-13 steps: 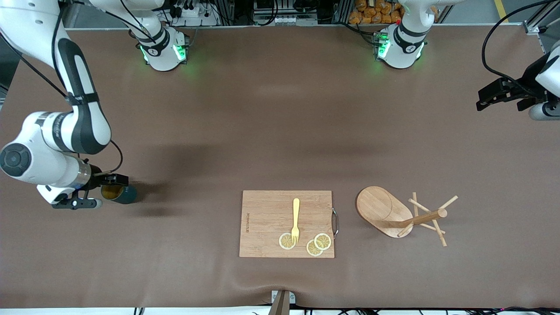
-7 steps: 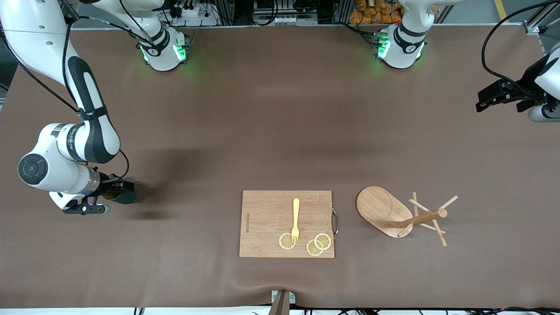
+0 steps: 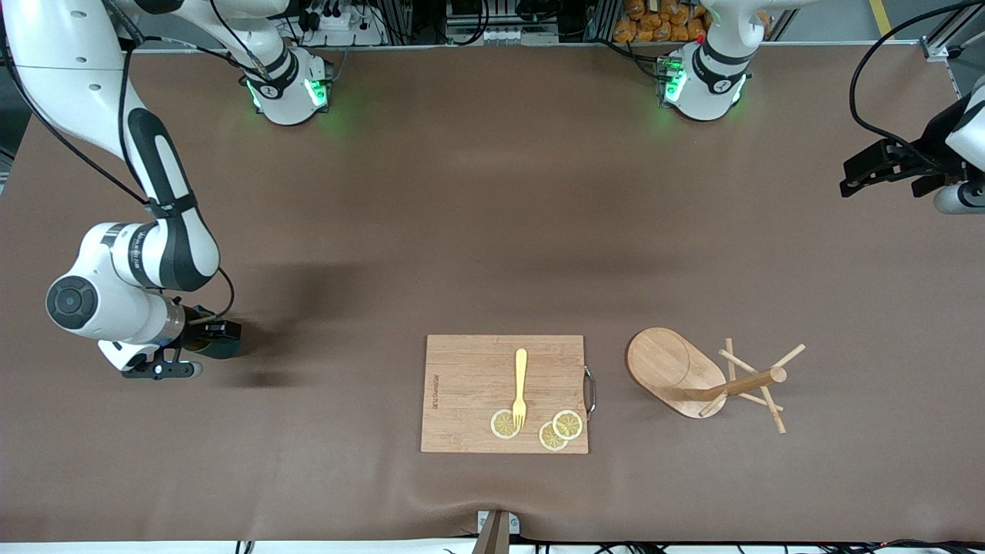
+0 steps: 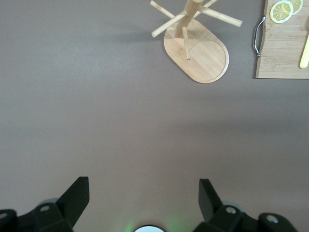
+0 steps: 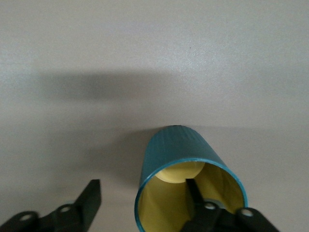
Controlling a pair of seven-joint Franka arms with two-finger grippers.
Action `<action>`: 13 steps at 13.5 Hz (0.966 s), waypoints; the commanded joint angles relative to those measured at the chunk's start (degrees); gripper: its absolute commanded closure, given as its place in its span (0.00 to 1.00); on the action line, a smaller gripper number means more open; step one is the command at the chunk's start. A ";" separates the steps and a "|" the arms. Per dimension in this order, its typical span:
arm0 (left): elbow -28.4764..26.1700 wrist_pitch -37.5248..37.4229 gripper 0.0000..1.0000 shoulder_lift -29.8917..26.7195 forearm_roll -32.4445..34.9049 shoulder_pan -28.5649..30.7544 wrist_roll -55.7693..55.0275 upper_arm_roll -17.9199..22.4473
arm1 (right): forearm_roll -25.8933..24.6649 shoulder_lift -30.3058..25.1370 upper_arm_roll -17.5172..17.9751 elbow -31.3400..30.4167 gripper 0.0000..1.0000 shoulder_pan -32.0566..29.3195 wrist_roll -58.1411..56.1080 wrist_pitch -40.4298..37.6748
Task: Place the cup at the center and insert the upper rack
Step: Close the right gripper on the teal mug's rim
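Observation:
The cup (image 3: 225, 344) stands upright at the right arm's end of the table, its mustard-yellow mouth facing my right wrist camera (image 5: 177, 151). My right gripper (image 3: 211, 337) is low at the cup's mouth and open (image 5: 142, 186). One finger is inside the cup and the other is outside its wall, apart from it. The upper rack (image 3: 696, 377) stands upright beside the cutting board, toward the left arm's end, and also shows in the left wrist view (image 4: 195, 50). My left gripper (image 3: 856, 175) waits open and empty (image 4: 143, 182) above the table's left-arm end.
A rectangular wooden cutting board (image 3: 469, 369) lies near the front edge with a yellow fork (image 3: 520, 386) and three lemon slices (image 3: 560, 429) on it. Its metal handle (image 3: 590, 391) faces the rack.
My right gripper has moved closer onto the cup's mouth, so the cup is now mostly covered in the front view. The cup, rack and left arm have not visibly moved.

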 commanded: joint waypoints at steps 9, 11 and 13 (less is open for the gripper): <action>0.30 -0.12 0.00 -0.40 -1.13 0.16 -0.13 -0.04 | 0.65 -0.16 0.26 0.86 1.00 0.85 0.54 -0.49; 0.30 -0.12 0.00 -0.40 -1.13 0.25 0.22 -0.04 | 0.65 -0.60 0.26 1.13 1.00 1.20 0.54 -0.49; 0.30 -0.12 0.00 -0.40 -1.22 0.25 0.22 -0.04 | 0.65 -1.65 0.26 2.09 1.00 2.51 0.98 -0.66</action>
